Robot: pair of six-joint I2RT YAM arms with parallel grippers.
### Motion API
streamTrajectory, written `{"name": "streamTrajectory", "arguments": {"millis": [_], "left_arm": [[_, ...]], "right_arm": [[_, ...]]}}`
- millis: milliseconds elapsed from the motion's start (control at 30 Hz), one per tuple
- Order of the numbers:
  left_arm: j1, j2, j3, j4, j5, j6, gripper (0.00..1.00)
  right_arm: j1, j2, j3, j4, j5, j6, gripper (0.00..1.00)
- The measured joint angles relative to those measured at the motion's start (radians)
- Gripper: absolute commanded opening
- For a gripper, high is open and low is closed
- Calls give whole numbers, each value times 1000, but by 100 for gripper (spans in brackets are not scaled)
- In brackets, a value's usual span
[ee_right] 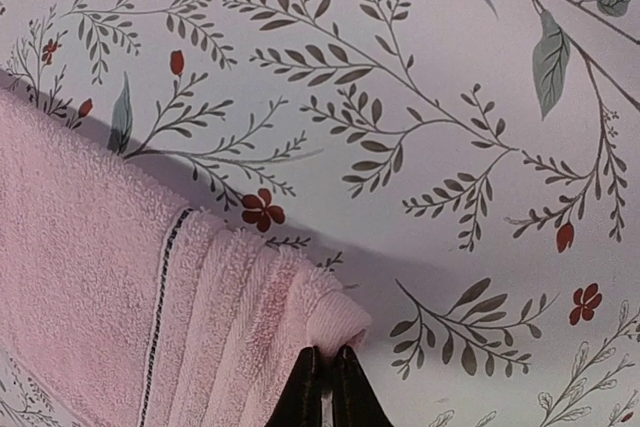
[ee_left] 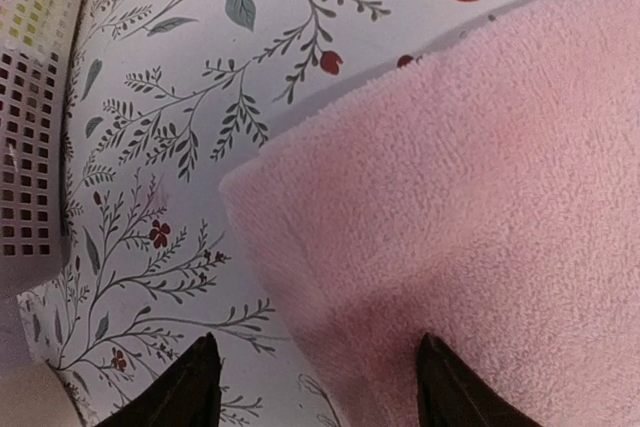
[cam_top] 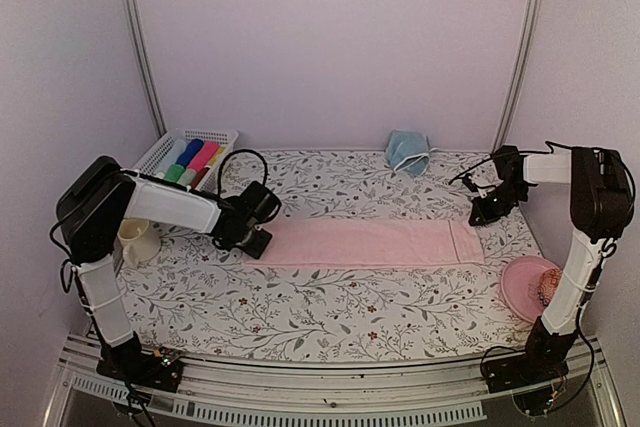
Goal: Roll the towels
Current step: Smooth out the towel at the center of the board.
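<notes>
Right claw (ee_right: 326,362): we see it pinched shut on a corner of the pink towel (ee_right: 110,287).
Left claw (ee_left: 318,362): open, empty; fingertips (ee_left: 190,392) cropped at 6 o'clock.

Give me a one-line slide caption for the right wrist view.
Right gripper shut on a bunched corner of the pink towel, above the floral table cover.

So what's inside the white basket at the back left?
Bright rolled cloths lie side by side in the white basket: blue, pink, green, yellow and a pale one. The left arm covers the basket's near end, so whatever lies there is hidden.
</notes>
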Motion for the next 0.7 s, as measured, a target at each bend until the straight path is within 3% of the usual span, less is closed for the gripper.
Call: {"name": "streamTrajectory", "arguments": {"millis": [400, 533, 700], "left_arm": [[-19, 16, 19, -33, -49, -16, 70], [-20, 16, 19, -36, -60, -27, 81], [-20, 1, 18, -53, -59, -32, 90]], "right_arm": [[1, 0, 6, 50, 90, 8, 3], [2, 5, 6, 59, 104, 7, 32], [5, 1, 13, 66, 122, 3, 47]]}}
